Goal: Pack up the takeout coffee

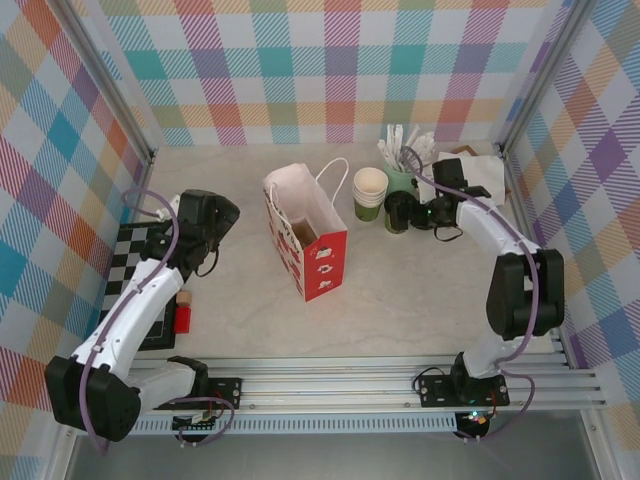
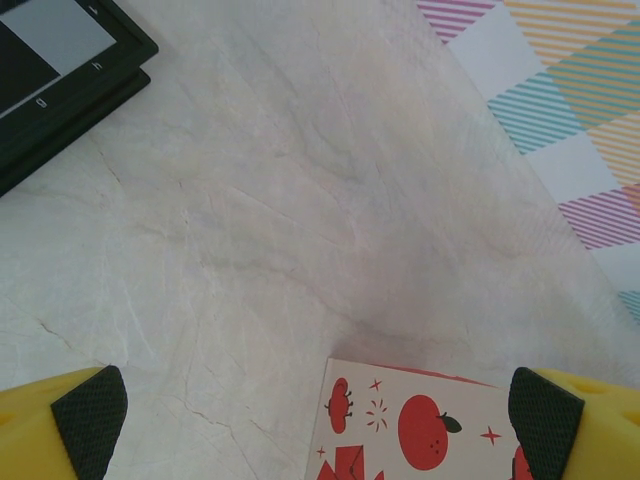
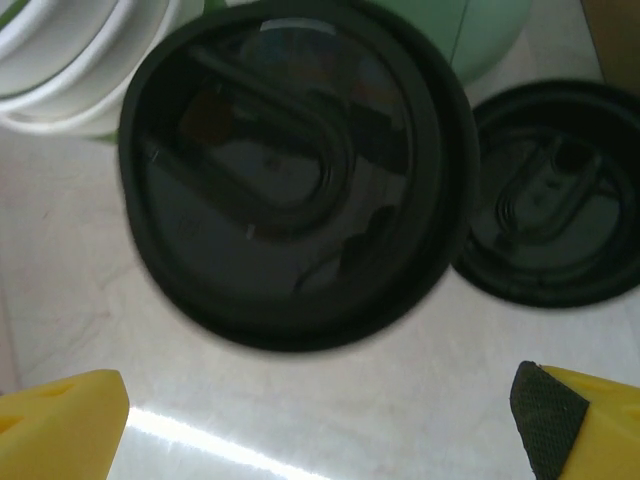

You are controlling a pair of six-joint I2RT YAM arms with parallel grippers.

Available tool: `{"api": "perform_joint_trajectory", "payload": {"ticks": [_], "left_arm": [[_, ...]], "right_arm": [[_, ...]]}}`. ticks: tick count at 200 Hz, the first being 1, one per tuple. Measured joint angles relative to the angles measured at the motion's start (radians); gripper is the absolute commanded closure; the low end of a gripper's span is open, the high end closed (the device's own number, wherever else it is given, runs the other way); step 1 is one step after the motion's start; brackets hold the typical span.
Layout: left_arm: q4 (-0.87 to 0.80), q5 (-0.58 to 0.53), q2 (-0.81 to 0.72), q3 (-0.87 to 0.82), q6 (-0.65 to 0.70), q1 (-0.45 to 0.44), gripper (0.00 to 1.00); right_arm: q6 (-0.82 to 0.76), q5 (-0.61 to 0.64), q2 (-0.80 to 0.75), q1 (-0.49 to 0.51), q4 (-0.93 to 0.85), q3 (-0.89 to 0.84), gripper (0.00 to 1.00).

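Bench notes: I am looking at a pale marbled tabletop point(image 1: 420, 290) boxed in by plaid walls point(image 1: 300, 70), with a slotted metal rail point(image 1: 350, 385) running along the near edge. The takeout coffee point(image 1: 397, 212) is standing upright at far right, to the right of the red-and-white paper bag point(image 1: 305, 235) and beside stacked cream cups point(image 1: 370, 190). The right gripper point(image 3: 320, 430) is hovering over its black lid point(image 3: 290, 170), fingers spread fully wide and gripping nothing. The left gripper point(image 2: 320, 420) is hanging left of the bag, equally wide and empty. A checkerboard point(image 1: 140, 260) is lying at far left.
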Motion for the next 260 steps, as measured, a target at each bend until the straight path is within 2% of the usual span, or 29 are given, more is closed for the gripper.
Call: {"api": "perform_joint_trajectory", "payload": {"ticks": [54,142,215,260], "left_arm": [[-0.007,-0.062,-0.104,-0.069,-0.005,0.0,0.0],[-0.009,-0.095,-0.125,-0.076,-0.005,0.002,0.0],[-0.009,-0.095,-0.127,-0.094,-0.005,0.002,0.0],[-0.009,-0.099,-0.148,-0.096,-0.005,0.002,0.0]], "right_arm": [[-0.08,-0.023,0.091,0.0,0.07,0.073,0.0],[-0.108,-0.08,0.167,0.0,0.073,0.16,0.0],[-0.108,-0.086,0.174,0.0,0.046,0.177,0.18],[-0.098,-0.084,0.172,0.0,0.031,0.184,0.21]]}}
